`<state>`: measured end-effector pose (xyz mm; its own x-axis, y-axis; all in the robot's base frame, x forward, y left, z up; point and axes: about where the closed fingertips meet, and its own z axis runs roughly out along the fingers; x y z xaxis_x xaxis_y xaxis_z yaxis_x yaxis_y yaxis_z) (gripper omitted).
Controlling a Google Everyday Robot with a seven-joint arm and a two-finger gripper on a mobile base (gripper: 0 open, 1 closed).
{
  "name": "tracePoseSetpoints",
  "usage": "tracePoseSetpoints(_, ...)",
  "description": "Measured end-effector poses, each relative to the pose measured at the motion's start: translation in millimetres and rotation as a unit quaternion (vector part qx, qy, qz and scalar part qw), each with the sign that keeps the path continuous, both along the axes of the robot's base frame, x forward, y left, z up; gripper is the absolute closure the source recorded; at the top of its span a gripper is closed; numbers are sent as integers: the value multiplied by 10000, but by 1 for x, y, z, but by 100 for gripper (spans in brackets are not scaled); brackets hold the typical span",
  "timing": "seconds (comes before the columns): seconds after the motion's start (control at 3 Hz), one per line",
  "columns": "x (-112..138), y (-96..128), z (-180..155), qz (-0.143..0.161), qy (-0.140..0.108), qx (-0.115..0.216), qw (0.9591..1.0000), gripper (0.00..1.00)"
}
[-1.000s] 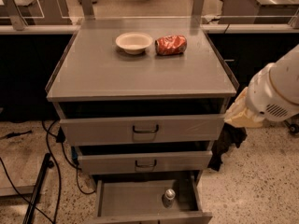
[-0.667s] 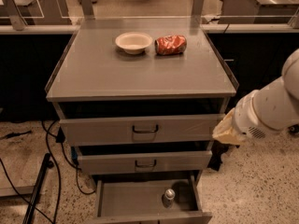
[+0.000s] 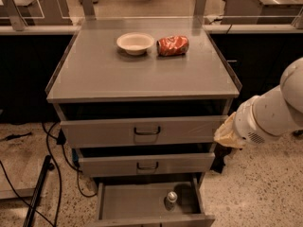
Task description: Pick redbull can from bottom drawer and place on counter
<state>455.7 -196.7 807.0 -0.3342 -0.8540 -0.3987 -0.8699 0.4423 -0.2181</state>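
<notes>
The redbull can (image 3: 171,199) stands upright in the open bottom drawer (image 3: 128,205), right of the middle of its floor. The counter (image 3: 142,74) is the grey cabinet top above it. My gripper (image 3: 224,137) is at the tan-covered end of the white arm, just off the cabinet's right side at the height of the top drawer. It is well above and to the right of the can and holds nothing that shows.
A white bowl (image 3: 135,43) and a crushed red-orange soda can (image 3: 173,45) lie at the back of the counter. Two drawers with dark loop handles (image 3: 147,131) stand slightly pulled out above the bottom drawer. Cables (image 3: 52,160) run on the floor at the left.
The arm has moved down, its gripper end still near the cabinet's right side. The can, drawers and counter items have not moved.
</notes>
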Motion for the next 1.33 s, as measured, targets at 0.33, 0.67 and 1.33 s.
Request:
tracePoseSetpoints(0.33,-1,-6,-45,-7,93,2,10000,100)
tracePoseSetpoints(0.67,-2,-5,-143,-144,199,403,9989,100)
tracePoseSetpoints(1.33,2,3,-232,-244,274,860,9956,100)
